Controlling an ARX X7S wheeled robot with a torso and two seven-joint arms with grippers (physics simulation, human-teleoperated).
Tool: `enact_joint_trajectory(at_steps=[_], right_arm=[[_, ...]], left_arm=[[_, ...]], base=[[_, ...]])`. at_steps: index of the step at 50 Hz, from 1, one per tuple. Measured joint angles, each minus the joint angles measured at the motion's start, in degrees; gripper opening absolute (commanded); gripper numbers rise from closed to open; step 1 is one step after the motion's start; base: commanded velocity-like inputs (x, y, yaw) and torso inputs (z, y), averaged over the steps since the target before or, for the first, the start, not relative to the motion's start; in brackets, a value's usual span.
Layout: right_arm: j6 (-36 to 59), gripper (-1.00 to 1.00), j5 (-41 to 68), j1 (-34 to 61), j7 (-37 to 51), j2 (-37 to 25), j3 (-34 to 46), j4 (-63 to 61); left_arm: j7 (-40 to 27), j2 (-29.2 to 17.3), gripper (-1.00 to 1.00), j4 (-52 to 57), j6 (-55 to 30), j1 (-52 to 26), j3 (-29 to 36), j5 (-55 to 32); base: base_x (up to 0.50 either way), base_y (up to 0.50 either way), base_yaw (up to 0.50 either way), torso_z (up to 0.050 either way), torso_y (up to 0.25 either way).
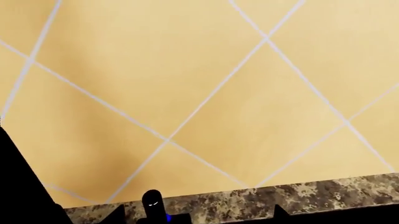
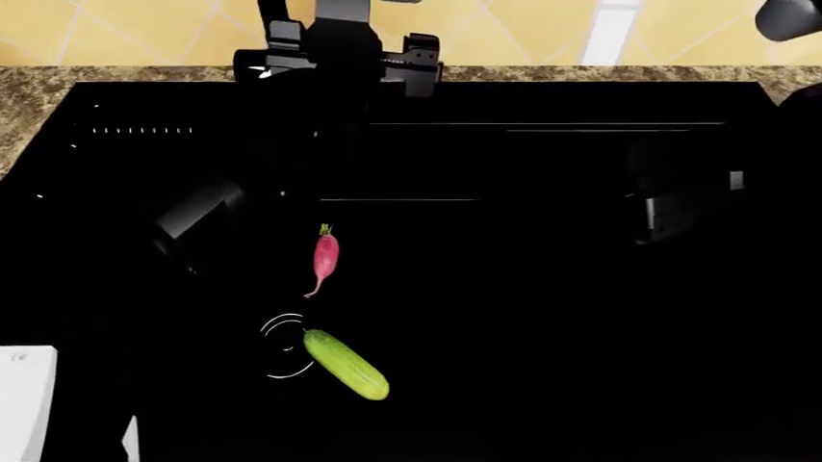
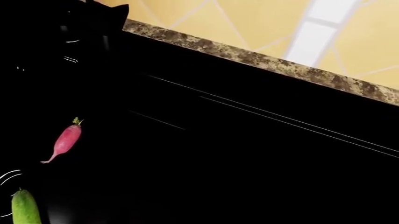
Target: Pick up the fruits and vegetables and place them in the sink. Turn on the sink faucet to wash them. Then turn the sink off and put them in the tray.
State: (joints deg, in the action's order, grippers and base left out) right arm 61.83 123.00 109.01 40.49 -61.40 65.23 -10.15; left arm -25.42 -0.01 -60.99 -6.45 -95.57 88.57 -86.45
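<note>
I see open black sink (image 2: 540, 289) floor right of the radish (image 2: 325, 254) and cucumber (image 2: 346, 364), which lie near each other but apart left of centre, with the left arm's hardware and faucet base (image 2: 337, 58) crowding the back rim.

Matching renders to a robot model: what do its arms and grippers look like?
Black arms with rounded dark-grey links, nearly lost against the glossy black rectangular sink. The left gripper is blocky black with pointed fingertips; the right gripper shows only faint grey edges. No cables visible.
</note>
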Motion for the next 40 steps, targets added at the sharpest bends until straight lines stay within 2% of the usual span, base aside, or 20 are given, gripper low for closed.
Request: enact_joint_trajectory(at_steps=[40], right_arm=[[0.6,1.00,0.3,-0.3,-0.6,-3.3,-1.3,-0.7]], left_arm=[[1.6,-0.4,1.00,5.3,-0.2,-1.0,1.4,-1.8]], base=[[0.00,0.00,0.00,0.000,0.000]])
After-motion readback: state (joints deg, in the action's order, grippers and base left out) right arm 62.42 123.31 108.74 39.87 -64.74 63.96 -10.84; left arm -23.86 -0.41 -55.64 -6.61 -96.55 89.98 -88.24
